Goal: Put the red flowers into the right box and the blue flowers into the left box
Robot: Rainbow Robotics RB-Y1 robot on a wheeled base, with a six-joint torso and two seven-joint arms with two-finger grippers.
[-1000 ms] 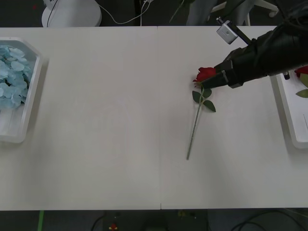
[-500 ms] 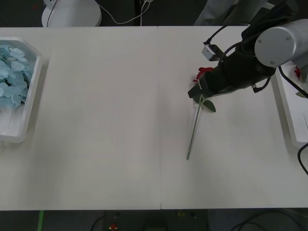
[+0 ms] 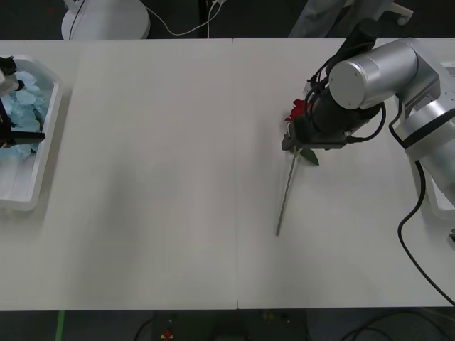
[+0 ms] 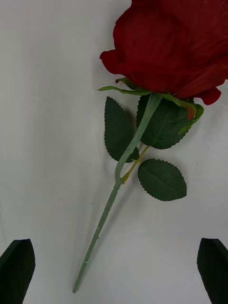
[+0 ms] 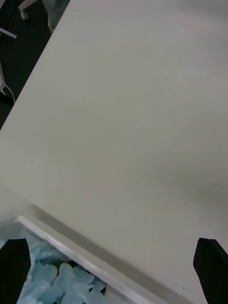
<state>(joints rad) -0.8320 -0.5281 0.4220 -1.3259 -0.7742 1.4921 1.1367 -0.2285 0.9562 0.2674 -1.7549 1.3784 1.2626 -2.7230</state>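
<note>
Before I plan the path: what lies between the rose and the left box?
Bare table, in the front view, from rose to left box.

Dim, even overhead light, desk [image 3: 156, 177] dull light grey in front view. Soft faint shadows under the right arm and along the rose [image 4: 166, 52] stem. Right wrist view sharp, mild shadow beside the leaves. Left wrist view slightly soft, with a grey shadow band along the left box [image 5: 85, 259] rim. Room behind dark.

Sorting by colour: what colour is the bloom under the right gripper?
Deep red rose, clearest in the right wrist view.
</note>
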